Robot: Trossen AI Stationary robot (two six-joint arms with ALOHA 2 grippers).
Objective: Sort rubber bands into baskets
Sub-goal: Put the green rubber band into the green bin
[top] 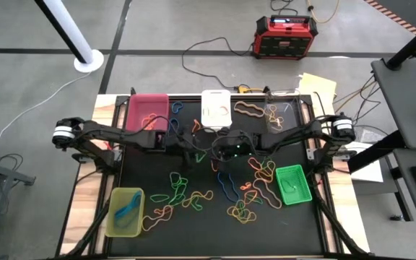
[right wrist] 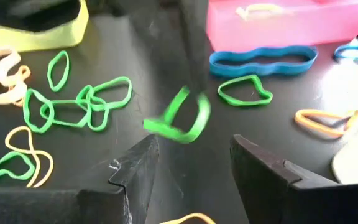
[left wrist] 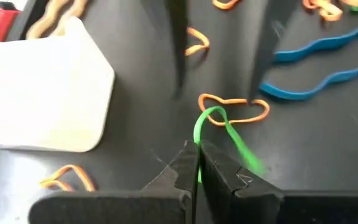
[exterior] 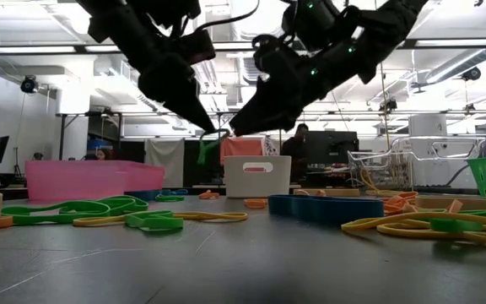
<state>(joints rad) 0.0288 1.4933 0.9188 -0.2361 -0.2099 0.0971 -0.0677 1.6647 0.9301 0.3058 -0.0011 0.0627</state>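
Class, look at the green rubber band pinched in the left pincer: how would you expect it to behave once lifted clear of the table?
The green rubber band droops in a loose loop from the shut left pincer, so it is probably floppy and very light. Held by one thin edge, it may swing or slip free.

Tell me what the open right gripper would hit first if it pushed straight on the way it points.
Most likely the green rubber band hanging from the shut left gripper, right ahead of the right gripper. Depth is unclear.
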